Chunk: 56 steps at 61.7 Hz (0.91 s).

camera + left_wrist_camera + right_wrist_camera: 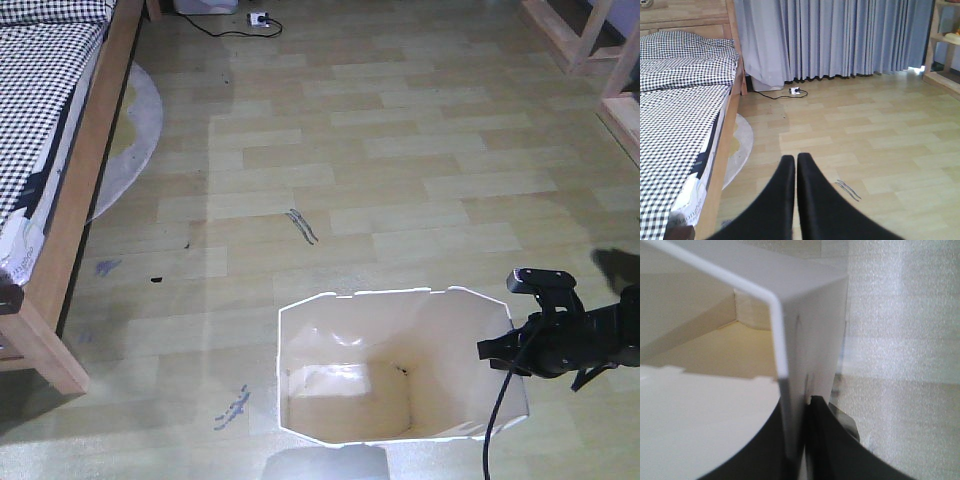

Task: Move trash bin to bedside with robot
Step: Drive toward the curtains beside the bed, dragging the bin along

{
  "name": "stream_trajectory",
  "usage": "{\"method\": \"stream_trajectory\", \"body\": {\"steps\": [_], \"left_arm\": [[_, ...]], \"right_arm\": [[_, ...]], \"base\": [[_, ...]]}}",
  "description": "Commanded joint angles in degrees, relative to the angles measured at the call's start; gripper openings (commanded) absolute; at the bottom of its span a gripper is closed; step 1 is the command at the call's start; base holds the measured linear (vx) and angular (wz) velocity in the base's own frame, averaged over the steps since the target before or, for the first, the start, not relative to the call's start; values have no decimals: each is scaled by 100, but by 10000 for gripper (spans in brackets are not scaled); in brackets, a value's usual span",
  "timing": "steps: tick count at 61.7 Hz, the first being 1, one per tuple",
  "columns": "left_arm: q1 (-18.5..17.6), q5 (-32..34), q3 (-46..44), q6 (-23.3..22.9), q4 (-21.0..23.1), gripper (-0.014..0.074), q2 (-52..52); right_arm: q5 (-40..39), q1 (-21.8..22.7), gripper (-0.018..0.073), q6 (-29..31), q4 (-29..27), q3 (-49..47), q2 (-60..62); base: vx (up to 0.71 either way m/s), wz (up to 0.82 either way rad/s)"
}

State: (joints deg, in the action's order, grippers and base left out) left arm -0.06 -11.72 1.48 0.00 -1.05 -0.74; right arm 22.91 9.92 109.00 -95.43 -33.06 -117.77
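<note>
The white trash bin (380, 365) is held above the wooden floor at the bottom middle of the front view, its cream inside showing. My right gripper (505, 350) is shut on the bin's right wall at the rim. In the right wrist view the thin white wall (790, 390) runs between my two black fingers (835, 440). The bed (45, 120) with checked bedding and a light wooden frame stands at the left, well apart from the bin. My left gripper (796, 160) is shut and empty, held above the floor next to the bed (685, 115).
A grey round rug (135, 130) lies partly under the bed. A white power strip with a black cable (258, 18) lies at the far wall. Wooden furniture legs (590, 50) stand at the top right. Grey curtains (840, 40) hang at the back.
</note>
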Motion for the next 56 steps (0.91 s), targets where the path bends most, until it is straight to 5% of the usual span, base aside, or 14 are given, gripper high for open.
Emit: {"method": "stream_trajectory", "body": {"steps": [1, 56], "left_arm": [[-13, 389, 108, 0, 23, -6, -73], [-13, 389, 108, 0, 23, -6, -73]], "right_arm": [[1160, 22, -5, -36, -208, -88, 318], [1173, 22, -5, -36, -208, -88, 318]], "base": [[23, 8], [24, -2]]}}
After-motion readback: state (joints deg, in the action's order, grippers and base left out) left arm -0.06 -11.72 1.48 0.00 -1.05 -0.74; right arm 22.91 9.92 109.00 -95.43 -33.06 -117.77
